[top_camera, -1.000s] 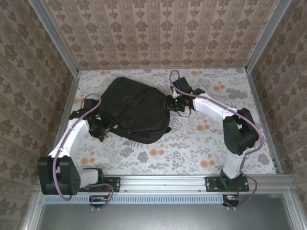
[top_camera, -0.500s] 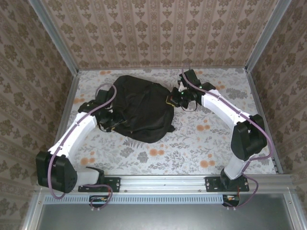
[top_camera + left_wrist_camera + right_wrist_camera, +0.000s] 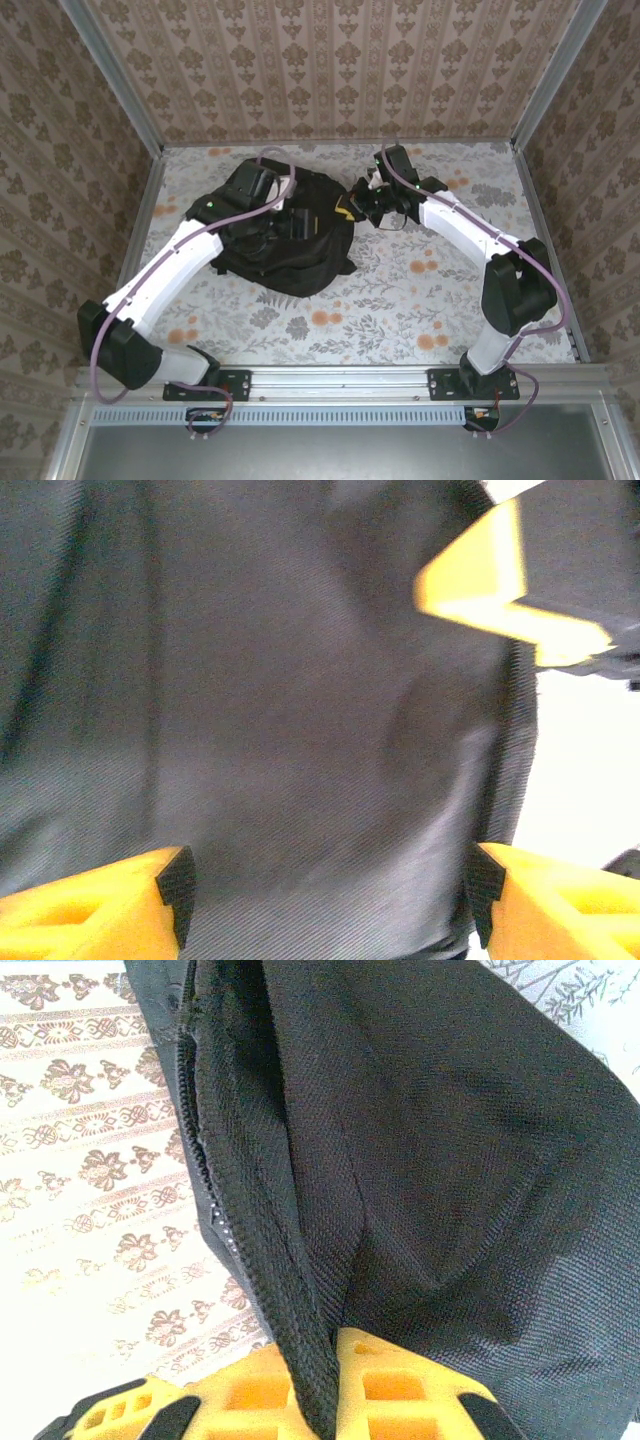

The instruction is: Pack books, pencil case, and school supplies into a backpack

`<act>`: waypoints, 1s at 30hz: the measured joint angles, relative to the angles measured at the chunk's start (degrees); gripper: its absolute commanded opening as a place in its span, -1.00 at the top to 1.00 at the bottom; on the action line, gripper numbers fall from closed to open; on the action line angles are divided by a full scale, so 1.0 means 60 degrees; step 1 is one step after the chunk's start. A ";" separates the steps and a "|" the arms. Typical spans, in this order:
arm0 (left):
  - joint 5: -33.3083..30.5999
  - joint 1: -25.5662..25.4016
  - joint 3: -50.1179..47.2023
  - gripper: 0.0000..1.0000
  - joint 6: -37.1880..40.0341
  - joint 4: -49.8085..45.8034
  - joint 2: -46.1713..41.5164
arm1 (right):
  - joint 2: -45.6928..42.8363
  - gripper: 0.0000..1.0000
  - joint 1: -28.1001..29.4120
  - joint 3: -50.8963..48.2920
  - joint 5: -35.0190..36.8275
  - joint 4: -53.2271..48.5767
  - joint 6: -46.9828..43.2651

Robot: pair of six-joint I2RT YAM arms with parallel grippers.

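Right gripper is clamped on the backpack. The zip-edge seam is pinched between the jaws, and the fabric is spread up and to the right from the pinch. Left gripper is set wide, nothing gripped. Black fabric is seen directly ahead, across the full gap. The bag is laid on the floral table.
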 measured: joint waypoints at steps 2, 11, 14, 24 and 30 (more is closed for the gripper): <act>0.0219 -0.0222 0.0270 -0.51 0.0131 0.0138 0.0346 | 0.0000 1.00 0.0022 -0.0226 -0.0098 0.0302 0.0248; 0.0419 -0.0885 0.1096 -0.56 0.0889 0.0058 0.1526 | -0.0095 1.00 0.0087 -0.0313 -0.0433 0.0965 0.0739; 0.0178 -0.1005 0.1253 -0.48 0.1126 -0.0120 0.1807 | -0.0131 1.00 0.0087 -0.0313 -0.0495 0.1086 0.0801; -0.0368 -0.1115 0.1359 0.34 0.1526 -0.0310 0.1942 | -0.0160 1.00 0.0087 -0.0444 -0.0503 0.1137 0.0809; -0.0328 -0.1104 0.1381 0.70 0.1563 -0.0313 0.1942 | -0.0160 1.00 0.0087 -0.0535 -0.0572 0.1300 0.0809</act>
